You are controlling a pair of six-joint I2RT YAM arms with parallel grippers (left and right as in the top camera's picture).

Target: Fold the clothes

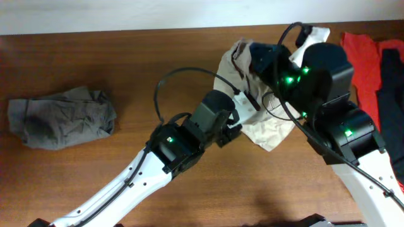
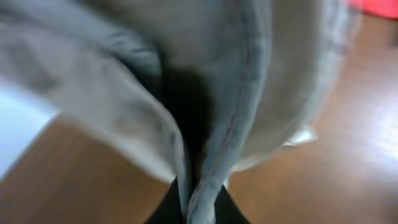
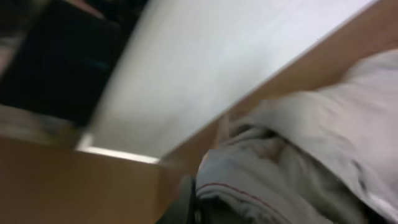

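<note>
The clothes in hand are light beige shorts (image 1: 268,129), bunched and lifted at the table's back middle between the two arms. In the left wrist view my left gripper (image 2: 200,202) is shut on a stitched hem of the shorts (image 2: 249,93), which hang in front of the camera. From overhead that left gripper (image 1: 238,121) sits at the shorts' left edge. My right gripper (image 3: 199,202) is shut on another hemmed edge of the shorts (image 3: 298,168); only one dark finger (image 3: 186,199) shows. From overhead the right gripper (image 1: 252,55) is at the top of the shorts.
A crumpled grey garment (image 1: 60,116) lies at the table's left. A red garment (image 1: 363,53) and a black one (image 1: 391,75) lie at the right edge, behind the right arm. The table's back edge meets a white wall (image 3: 217,56).
</note>
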